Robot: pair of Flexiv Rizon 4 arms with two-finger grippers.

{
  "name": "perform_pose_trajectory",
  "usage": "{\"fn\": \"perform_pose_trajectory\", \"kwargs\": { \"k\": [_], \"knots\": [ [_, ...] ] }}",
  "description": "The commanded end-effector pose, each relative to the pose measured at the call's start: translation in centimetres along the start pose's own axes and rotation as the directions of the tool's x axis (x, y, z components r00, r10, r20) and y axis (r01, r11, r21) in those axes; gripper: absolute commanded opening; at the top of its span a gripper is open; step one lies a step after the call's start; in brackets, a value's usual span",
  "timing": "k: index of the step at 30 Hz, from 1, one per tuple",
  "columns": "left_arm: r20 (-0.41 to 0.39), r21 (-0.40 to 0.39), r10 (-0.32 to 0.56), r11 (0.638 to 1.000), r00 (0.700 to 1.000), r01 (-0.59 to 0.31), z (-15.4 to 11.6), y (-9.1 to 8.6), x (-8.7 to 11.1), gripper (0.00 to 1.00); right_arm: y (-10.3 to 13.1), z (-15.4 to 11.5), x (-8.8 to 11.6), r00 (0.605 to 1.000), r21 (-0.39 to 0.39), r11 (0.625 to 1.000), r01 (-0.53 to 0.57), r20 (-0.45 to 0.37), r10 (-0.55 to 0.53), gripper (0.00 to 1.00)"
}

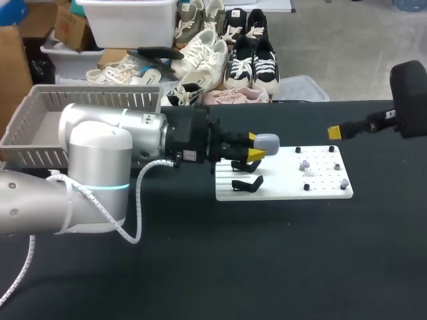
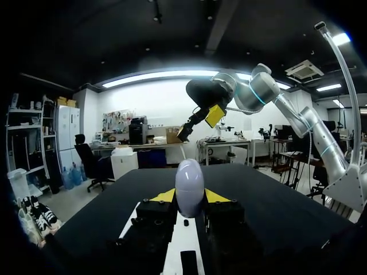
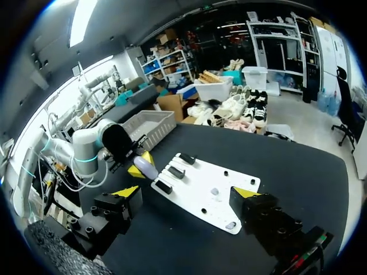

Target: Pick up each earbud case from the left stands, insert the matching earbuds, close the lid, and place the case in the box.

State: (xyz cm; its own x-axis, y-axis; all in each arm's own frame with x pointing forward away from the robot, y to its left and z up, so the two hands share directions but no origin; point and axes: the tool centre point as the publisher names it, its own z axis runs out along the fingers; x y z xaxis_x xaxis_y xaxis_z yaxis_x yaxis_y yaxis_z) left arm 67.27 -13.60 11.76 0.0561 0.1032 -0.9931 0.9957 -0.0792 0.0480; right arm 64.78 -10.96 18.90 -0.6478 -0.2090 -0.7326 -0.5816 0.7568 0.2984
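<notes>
My left gripper (image 1: pixel 255 147) is shut on a lavender earbud case (image 1: pixel 267 141), held lid closed just above the left end of the white board (image 1: pixel 287 190). In the left wrist view the case (image 2: pixel 189 184) stands upright between the yellow fingertips (image 2: pixel 163 196). Two empty black stands (image 1: pixel 247 183) show under and beside that gripper. Small pale earbuds (image 1: pixel 305 164) sit on pegs at the board's right half. My right gripper (image 1: pixel 335 132) hangs open beyond the board's far right corner. From its wrist view, it (image 3: pixel 187 192) is high above the board (image 3: pixel 195 197) with nothing between its fingers.
A grey slatted basket (image 1: pixel 40 127) (image 3: pixel 150 124) stands at the table's back left, behind my left arm; it also shows past the left gripper. Several black pegs (image 1: pixel 307 187) dot the board. Black tabletop (image 1: pixel 267 267) lies bare in front of the board.
</notes>
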Motion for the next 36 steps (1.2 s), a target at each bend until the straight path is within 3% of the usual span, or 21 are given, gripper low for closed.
{"fn": "perform_pose_trajectory", "kwargs": {
  "k": [1, 8, 16, 36],
  "knots": [
    [-0.012, 0.001, 0.009, 1.000, 1.000, -0.009, 0.2, 0.0, 0.1, 0.00, 1.3, 0.0, -0.1, 1.000, 0.015, 1.000, 0.021, -0.020, -0.021, 1.00],
    [-0.012, 0.001, 0.009, 1.000, 1.000, -0.009, 0.2, 0.0, 0.1, 0.00, 3.0, 1.7, 0.3, 0.994, 0.027, 0.997, 0.076, -0.081, -0.073, 1.00],
    [-0.012, 0.001, 0.009, 1.000, 1.000, -0.009, 0.2, 0.0, 0.1, 0.00, 3.7, 3.6, 0.4, 0.993, -0.013, 0.998, 0.056, -0.108, -0.057, 1.00],
    [-0.012, 0.001, 0.009, 1.000, 1.000, -0.009, 0.2, 0.0, 0.1, 0.00, 5.4, 6.5, 0.8, 0.979, 0.038, 0.997, 0.072, -0.192, -0.063, 1.00]
  ]
}}
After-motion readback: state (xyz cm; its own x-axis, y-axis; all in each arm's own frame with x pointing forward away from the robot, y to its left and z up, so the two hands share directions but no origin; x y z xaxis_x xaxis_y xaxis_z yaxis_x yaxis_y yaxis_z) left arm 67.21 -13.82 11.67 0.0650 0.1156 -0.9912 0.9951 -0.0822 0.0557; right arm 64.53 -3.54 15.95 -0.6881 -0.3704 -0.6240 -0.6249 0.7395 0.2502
